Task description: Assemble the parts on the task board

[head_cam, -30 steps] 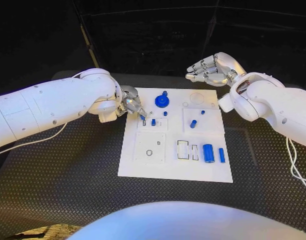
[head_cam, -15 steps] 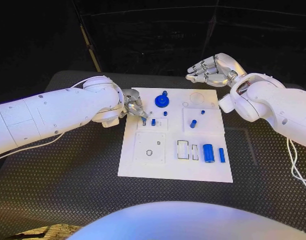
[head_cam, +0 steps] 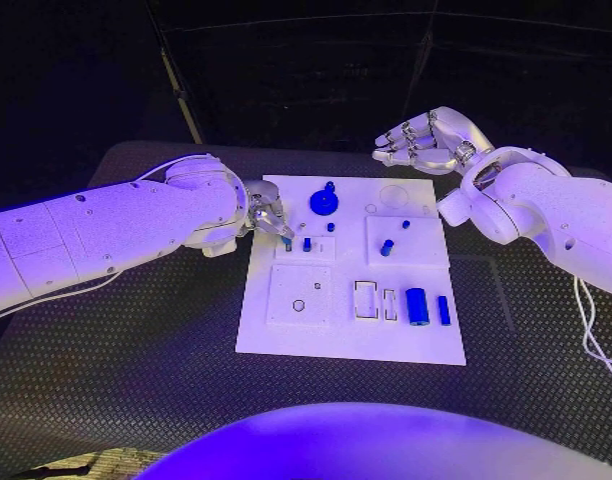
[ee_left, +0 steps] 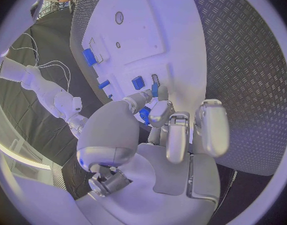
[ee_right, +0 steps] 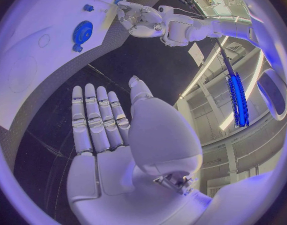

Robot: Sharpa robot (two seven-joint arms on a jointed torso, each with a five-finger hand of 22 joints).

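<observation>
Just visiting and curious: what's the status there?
Left hand pinching small blue part at task board's left edge. Right hand open, hovering beyond board. Nothing in the way.

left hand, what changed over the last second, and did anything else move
The left hand has edged further in over the task board, its fingertips now down at the small blue peg near the board's left edge. Whether it grips the peg cannot be told. The right hand stays raised, open, behind the board's far right corner. The blue gear and the other parts lie as before.
</observation>
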